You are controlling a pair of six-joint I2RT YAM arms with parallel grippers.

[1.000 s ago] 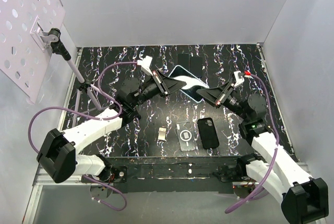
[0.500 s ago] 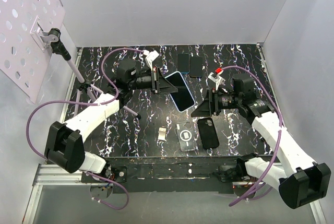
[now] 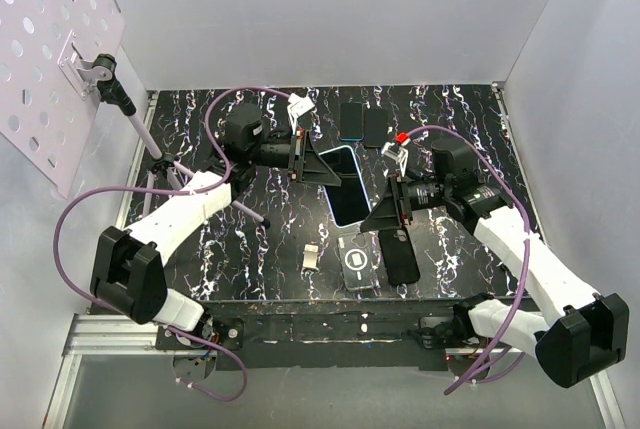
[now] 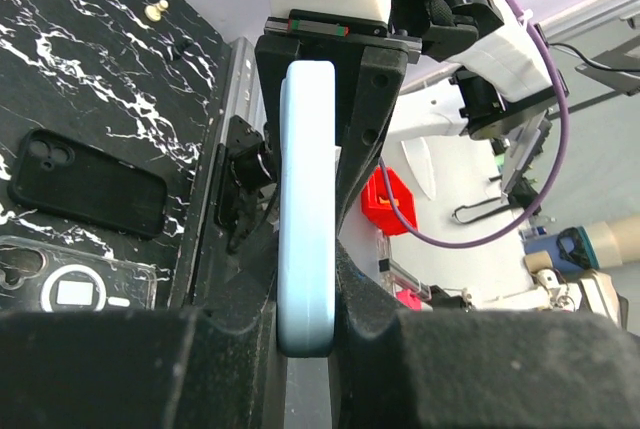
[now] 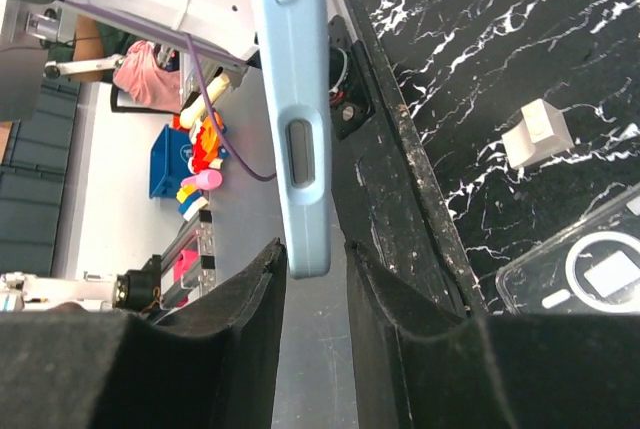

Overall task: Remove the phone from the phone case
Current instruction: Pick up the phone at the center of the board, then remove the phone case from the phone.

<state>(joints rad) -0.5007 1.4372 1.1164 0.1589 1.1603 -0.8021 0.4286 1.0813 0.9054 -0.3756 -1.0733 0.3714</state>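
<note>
A phone (image 3: 343, 189) in a light blue phone case (image 3: 351, 153) hangs above the middle of the table, dark screen up in the top view. My left gripper (image 3: 310, 162) is shut on the case's far end; the left wrist view shows the blue case edge (image 4: 308, 199) clamped between the fingers of that left gripper (image 4: 310, 321). My right gripper (image 3: 382, 215) is at the near end. In the right wrist view the case edge (image 5: 296, 99) reaches between the right gripper's (image 5: 316, 271) fingers, with a gap on one side, so it is open.
On the table near the front lie a clear case with a white ring (image 3: 357, 261), a black case (image 3: 400, 254) and a small white block (image 3: 313, 256). Two dark slabs (image 3: 362, 125) lie at the back. A perforated panel (image 3: 50, 39) on a stand sits at the left.
The left gripper turned the cased phone from a diagonal to lengthwise and shifted it left. The right gripper let go, drew back, then came around the phone's near end with its jaws narrowing.
</note>
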